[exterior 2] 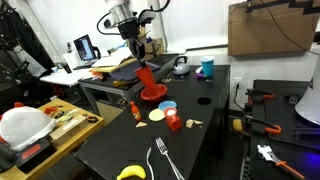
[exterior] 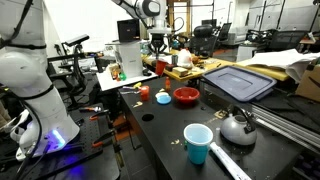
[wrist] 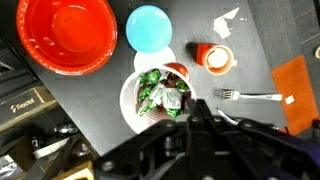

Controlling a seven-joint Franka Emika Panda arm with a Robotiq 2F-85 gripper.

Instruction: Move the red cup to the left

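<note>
- Item: red cup (exterior: pixel 161 67), small and bright red. It is held in the gripper above the black tabletop (exterior: pixel 165 135), over the red bowl in an exterior view (exterior 2: pixel 174 122).
- Neighbours: red bowl (exterior: pixel 186 96) just below the cup, apart from it. Blue disc (wrist: pixel 150 27) and pale dish are near. Fork (wrist: pixel 250 95) lies on the side away from the bowl. Blue cup (exterior: pixel 197 140) and steel kettle (exterior: pixel 238 125) are well apart, toward the opposite end of the tabletop.
- Task status: judged under way. The gripper holds the cup, and it shows tilt and lift.
- Remaining: carry to the left, set-down and release. That is the rest of the job.
- Gripper (exterior: pixel 156 44): hangs high above the tabletop, holding the cup, pointing downward.
- Arm pose: wrist roughly vertical, upper links folded above it near the top of both exterior views.
- Wrist view: looks straight down. The cup (wrist: pixel 213 57) sits against the dark finger mass (wrist: pixel 200 135), its rim between the fingers.
- Pincer state: closed on the cup. The fingers are a blurred dark shape in the wrist view and small in the exterior views. The red cup is seen held.
</note>
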